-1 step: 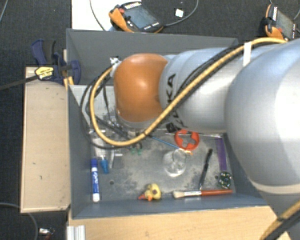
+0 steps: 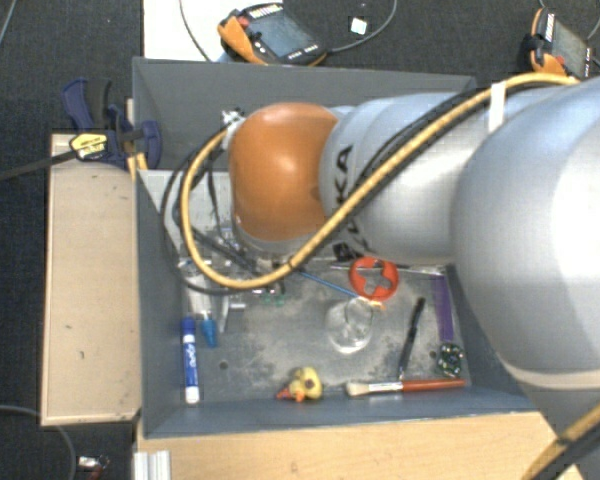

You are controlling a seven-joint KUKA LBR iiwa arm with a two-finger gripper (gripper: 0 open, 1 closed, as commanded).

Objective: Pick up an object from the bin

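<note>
Gripper (image 2: 220,270): placed low at the left of the bin (image 2: 156,368), under the orange wrist cover (image 2: 280,168); whether it is spread or pressed together cannot be told. Blue marker (image 2: 191,360): laid nearest it, beside the left wall, long axis run far-to-near, pale end pointed at the near wall. Yellow duck (image 2: 302,384) and orange-handled paintbrush (image 2: 405,387): laid along the near wall.

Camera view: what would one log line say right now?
gripper: in bin, view's left | nearest: blue marker | grasp: cannot tell
</note>
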